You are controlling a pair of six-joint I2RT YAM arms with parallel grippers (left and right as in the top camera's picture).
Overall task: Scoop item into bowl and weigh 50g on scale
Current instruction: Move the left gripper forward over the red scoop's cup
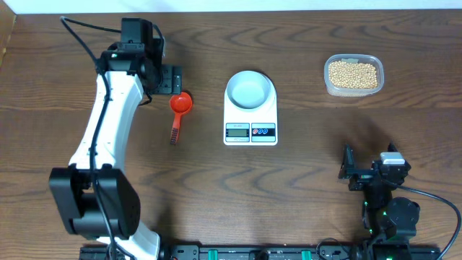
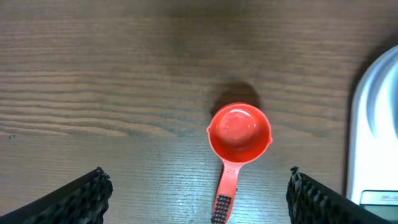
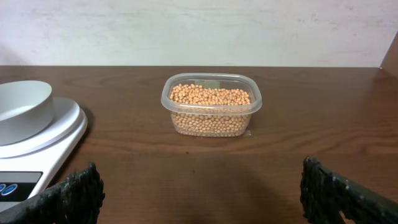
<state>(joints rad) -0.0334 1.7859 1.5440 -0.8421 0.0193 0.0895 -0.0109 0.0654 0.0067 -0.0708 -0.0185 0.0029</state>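
The pale bowl [image 1: 250,89] stands empty on the white scale [image 1: 250,128]. The tan beans [image 1: 353,74] fill a clear plastic tub [image 1: 328,79] at the back right, also in the right wrist view [image 3: 211,102]. A red scoop [image 1: 179,106] lies left of the scale, its handle toward the front. My left gripper [image 1: 164,79] is open above the scoop [image 2: 239,132], with nothing between its fingers [image 2: 198,196]. My right gripper [image 1: 351,167] is open and empty near the front right, facing the tub.
The scale's display [image 1: 237,131] and its three buttons [image 1: 263,131] face the front. The table's back edge runs behind the tub [image 3: 199,66]. The scale's corner shows at the right of the left wrist view [image 2: 373,124].
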